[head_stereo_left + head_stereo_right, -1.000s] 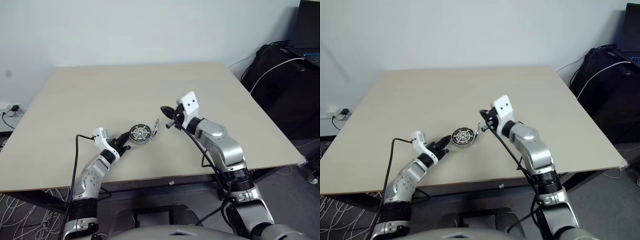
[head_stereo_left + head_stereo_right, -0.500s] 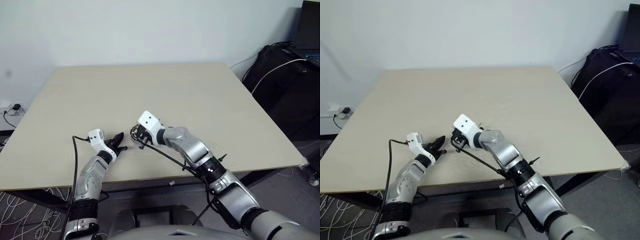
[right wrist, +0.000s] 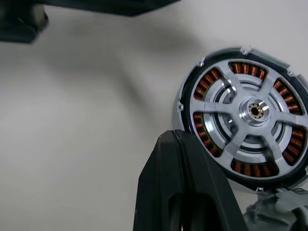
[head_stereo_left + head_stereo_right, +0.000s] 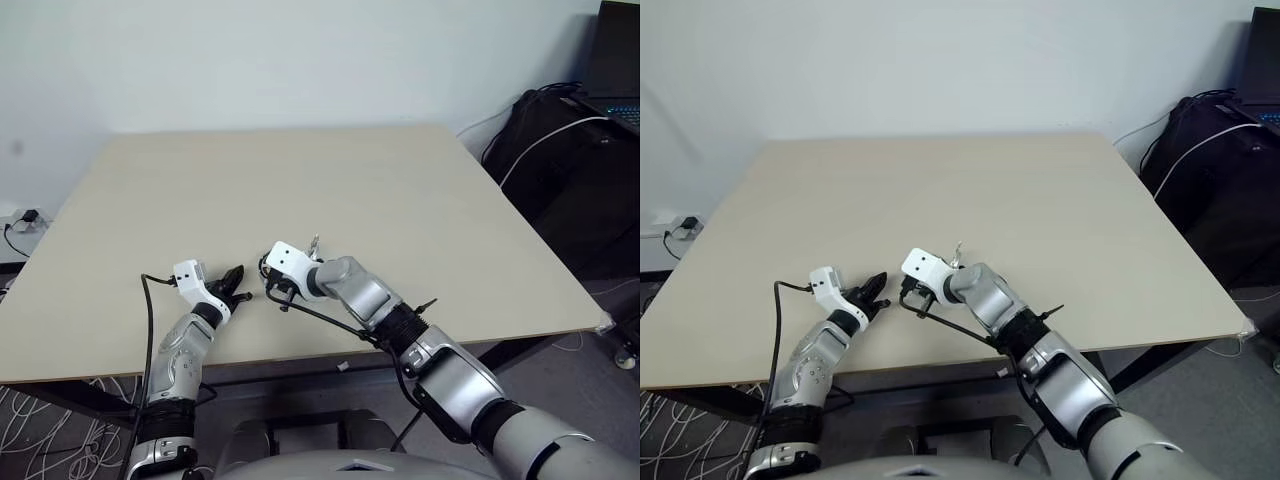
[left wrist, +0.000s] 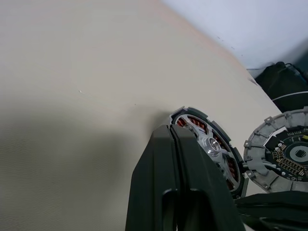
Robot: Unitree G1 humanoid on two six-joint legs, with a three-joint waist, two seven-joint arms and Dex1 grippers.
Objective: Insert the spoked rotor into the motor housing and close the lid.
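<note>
The motor housing [image 3: 205,80] lies flat on the table, its copper windings showing through the spoked rotor [image 3: 253,109], which sits inside it. The lid [image 5: 288,154] stands tilted up beside the housing, ribbed rim and dark centre facing it; its top edge pokes up behind my right wrist [image 4: 314,243]. My right gripper [image 3: 175,134] is shut and empty, pointing down at the housing's rim; I cannot tell whether it touches. It hides the housing in the head views [image 4: 272,290]. My left gripper [image 5: 172,129] is shut and empty, just short of the housing's other side [image 4: 237,279].
The beige table [image 4: 300,180] stretches wide behind the motor; the motor lies near its front edge. A black bag with a white cable [image 4: 560,150] and a laptop [image 4: 620,60] stand off the table's right side. Cables lie on the floor at left.
My right arm swung down and leftward from beside the raised lid to just over the housing. My left gripper drew back slightly from the housing. Both stayed shut.
</note>
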